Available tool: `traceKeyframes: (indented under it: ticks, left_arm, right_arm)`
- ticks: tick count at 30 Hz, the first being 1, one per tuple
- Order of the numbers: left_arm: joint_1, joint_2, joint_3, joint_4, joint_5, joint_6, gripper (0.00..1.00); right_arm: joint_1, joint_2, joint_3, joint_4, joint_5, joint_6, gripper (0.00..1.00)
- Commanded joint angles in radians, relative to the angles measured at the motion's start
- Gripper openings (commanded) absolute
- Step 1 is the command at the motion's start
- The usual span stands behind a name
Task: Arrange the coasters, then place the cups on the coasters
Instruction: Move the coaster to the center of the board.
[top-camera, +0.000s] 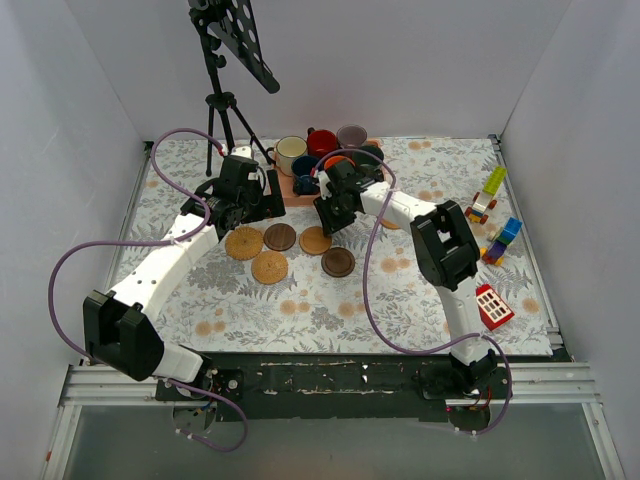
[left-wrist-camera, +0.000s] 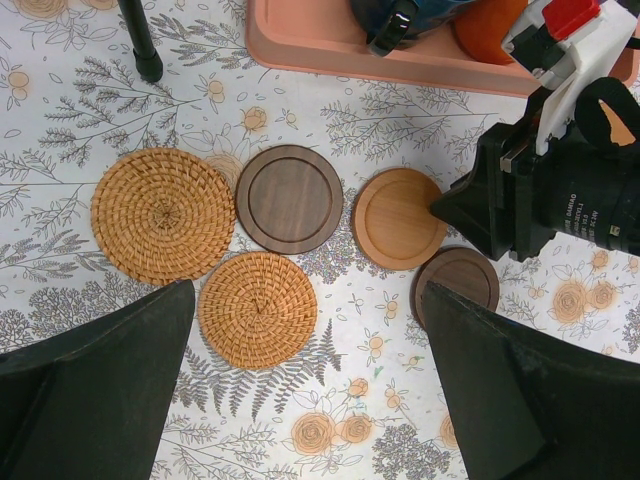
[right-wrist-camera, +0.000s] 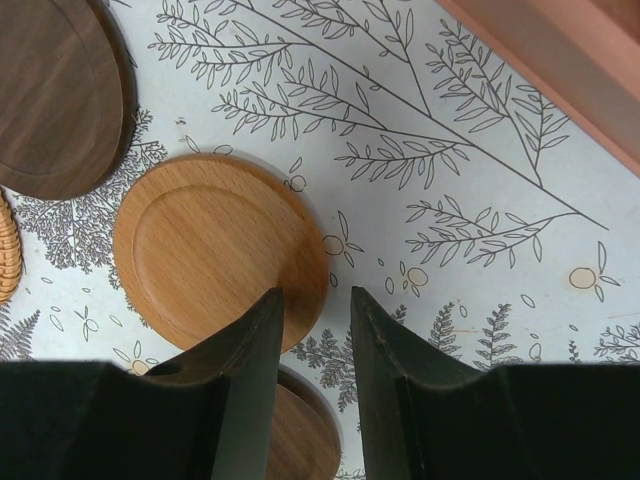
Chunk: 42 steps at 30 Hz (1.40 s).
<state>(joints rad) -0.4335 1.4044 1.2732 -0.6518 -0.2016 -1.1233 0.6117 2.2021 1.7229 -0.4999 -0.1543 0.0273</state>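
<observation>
Centre-left of the right wrist view, smooth tan coaster (right-wrist-camera: 215, 250) lies flat. The right gripper (right-wrist-camera: 312, 295) straddles its right rim, fingers narrowly apart, nothing clamped. Risk: pinch slips off the thin rim and shoves it into dark coaster (right-wrist-camera: 290, 430) just below. Meanwhile left gripper (left-wrist-camera: 308, 295) hangs wide open, empty. Upper centre, cups (top-camera: 322, 142) sit on pink tray (left-wrist-camera: 300, 40).

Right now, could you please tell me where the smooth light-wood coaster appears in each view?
Top external: light-wood coaster, centre of the table, third in the row of coasters.
Left wrist: right of centre.
Right wrist: left of centre.
Shared landmark: the dark walnut coaster lying right beside it.
</observation>
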Motion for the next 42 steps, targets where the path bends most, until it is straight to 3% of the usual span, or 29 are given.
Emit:
traceKeyframes:
  ticks: [1, 11, 42]
  left_arm:
    - [0.007, -0.028, 0.011, 0.000, -0.005, 0.008, 0.98]
    - [0.007, -0.038, 0.002, 0.003, 0.001, 0.005, 0.98]
    - [0.007, -0.090, -0.055, 0.017, -0.004, 0.002, 0.98]
  right_arm:
    - [0.008, -0.001, -0.002, -0.002, -0.019, 0.011, 0.40]
    - [0.049, 0.016, -0.022, -0.012, 0.111, 0.052, 0.40]
    - [0.131, -0.077, -0.160, -0.032, 0.188, 0.072, 0.26]
